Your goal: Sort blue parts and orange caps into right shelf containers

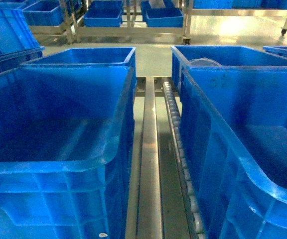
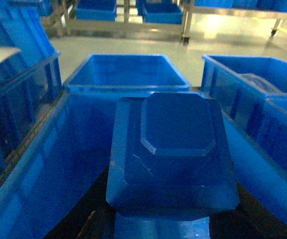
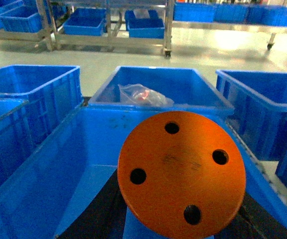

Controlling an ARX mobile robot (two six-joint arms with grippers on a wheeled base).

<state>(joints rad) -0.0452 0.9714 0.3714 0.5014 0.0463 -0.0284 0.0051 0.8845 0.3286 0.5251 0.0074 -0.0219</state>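
Left wrist view: blue part (image 2: 171,157) fills foreground, above near crate (image 2: 49,164); holding jaws hidden, grip state unclear. Right wrist view: orange cap (image 3: 181,172), four holes, above crate (image 3: 78,164); jaws hidden too. Beyond, crate with plastic bag (image 3: 143,93). Head view: roller rail (image 1: 176,149) between crate rows; far shelves (image 1: 128,25).

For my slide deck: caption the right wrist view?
Orange cap with four holes held above a blue crate.
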